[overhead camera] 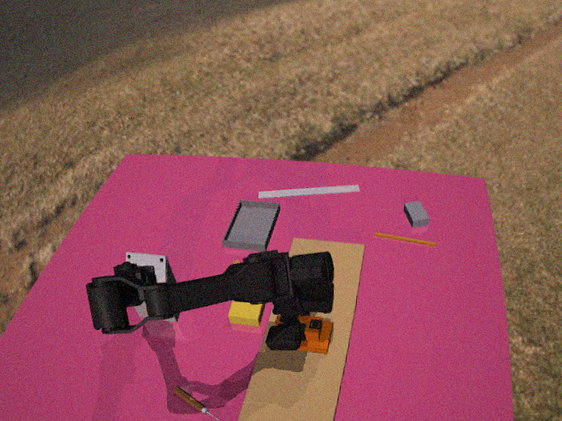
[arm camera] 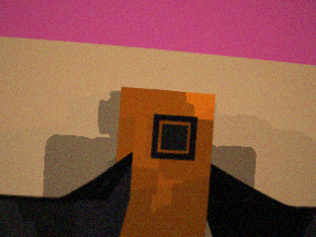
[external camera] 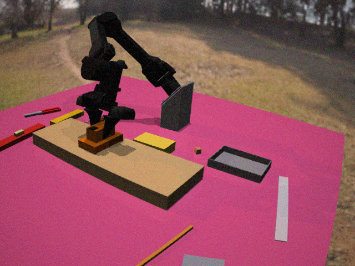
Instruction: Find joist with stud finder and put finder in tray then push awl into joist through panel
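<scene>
Orange stud finder (overhead camera: 318,342) (external camera: 99,137) (arm camera: 168,185) pinched in pincer (overhead camera: 293,333) (external camera: 100,126) (arm camera: 164,160); fingertips partly hidden, panel (overhead camera: 301,403) (external camera: 147,170) (arm camera: 59,89) contact unclear.

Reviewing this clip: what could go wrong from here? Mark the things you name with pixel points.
The stud finder (overhead camera: 317,342) (external camera: 100,141) (arm camera: 143,173) is clamped in the gripper (overhead camera: 300,329) (external camera: 101,127) (arm camera: 164,160) over the panel (overhead camera: 268,398) (external camera: 160,172); its window looks dark in the wrist view, so piercing at this spot might miss the joist. The thin awl (overhead camera: 191,400) lies flat on the table, so picking it up could leave it tilted and the hole slanted.
</scene>
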Controlling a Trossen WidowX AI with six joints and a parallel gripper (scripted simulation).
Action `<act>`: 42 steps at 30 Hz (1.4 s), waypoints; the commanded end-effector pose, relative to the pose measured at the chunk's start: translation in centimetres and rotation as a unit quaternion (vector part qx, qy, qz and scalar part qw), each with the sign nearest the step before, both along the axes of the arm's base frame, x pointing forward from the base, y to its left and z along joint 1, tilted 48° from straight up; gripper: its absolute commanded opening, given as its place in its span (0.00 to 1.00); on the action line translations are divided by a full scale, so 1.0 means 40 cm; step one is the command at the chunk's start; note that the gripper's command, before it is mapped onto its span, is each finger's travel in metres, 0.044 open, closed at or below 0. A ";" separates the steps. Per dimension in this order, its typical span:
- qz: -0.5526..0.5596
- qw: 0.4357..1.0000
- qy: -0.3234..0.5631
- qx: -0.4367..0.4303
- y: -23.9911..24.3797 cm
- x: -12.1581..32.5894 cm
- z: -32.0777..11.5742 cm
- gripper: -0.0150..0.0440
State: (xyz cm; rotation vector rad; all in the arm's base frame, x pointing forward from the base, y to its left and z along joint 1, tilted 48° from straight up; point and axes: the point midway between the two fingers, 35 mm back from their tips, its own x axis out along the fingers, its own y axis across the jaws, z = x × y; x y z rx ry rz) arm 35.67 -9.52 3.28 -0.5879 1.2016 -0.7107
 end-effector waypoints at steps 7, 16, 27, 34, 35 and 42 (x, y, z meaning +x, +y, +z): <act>0.001 1.000 0.001 0.001 0.036 0.009 -0.042 0.25; 0.001 1.000 0.001 0.002 0.064 0.017 -0.075 0.25; 0.001 1.000 0.000 0.002 0.100 0.026 -0.114 0.25; 0.001 1.000 0.000 0.003 0.122 0.032 -0.139 0.25; 0.001 1.000 0.000 0.003 0.125 0.033 -0.142 0.25; 0.001 1.000 0.000 0.003 0.148 0.039 -0.167 0.25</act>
